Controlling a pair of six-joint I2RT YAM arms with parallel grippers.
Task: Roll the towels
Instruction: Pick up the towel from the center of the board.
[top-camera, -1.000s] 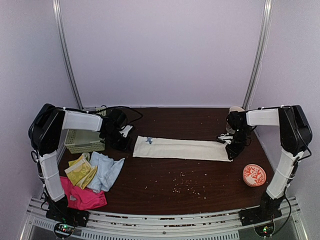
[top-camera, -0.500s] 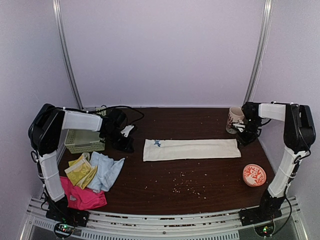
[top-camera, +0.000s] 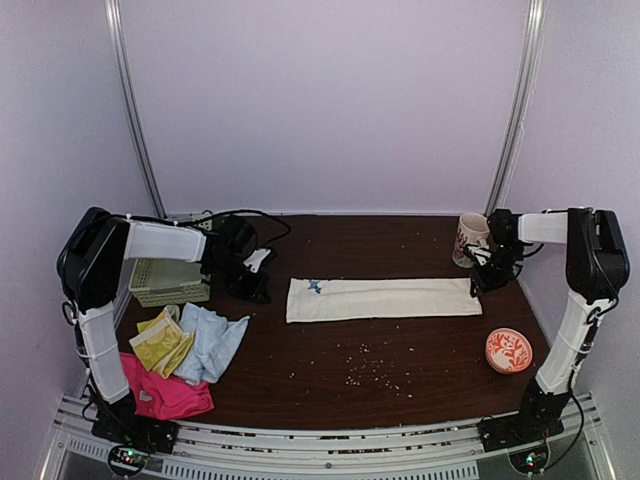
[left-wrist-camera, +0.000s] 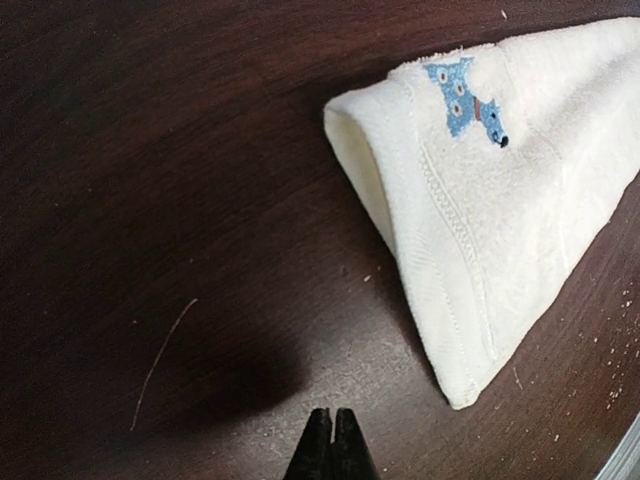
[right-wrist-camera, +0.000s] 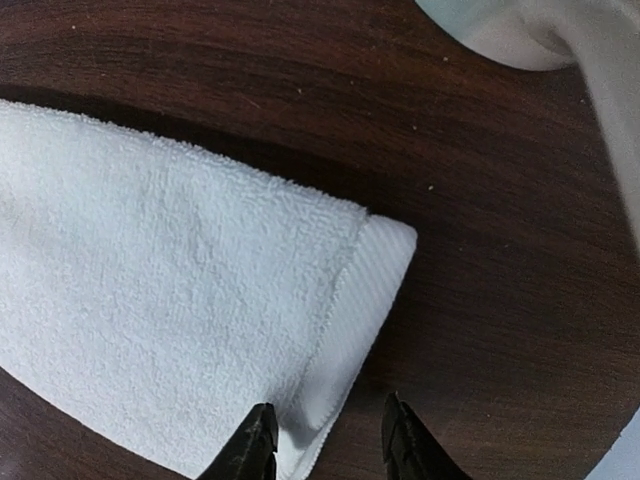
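The towel (top-camera: 382, 299) is lying mid-worktop (top-camera: 400, 370) as a long folded strip, just released and straightened. The right claw (right-wrist-camera: 322, 445) is hovering part-open and empty over its right end. The left claw (left-wrist-camera: 332, 450) is sitting shut and empty beside its left end. The right claw looks ready to grip the right end.

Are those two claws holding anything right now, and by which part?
Nothing is held. The left gripper is shut empty, short of the cream-white towel; the right gripper stands open above the towel's other end, which lies flat.
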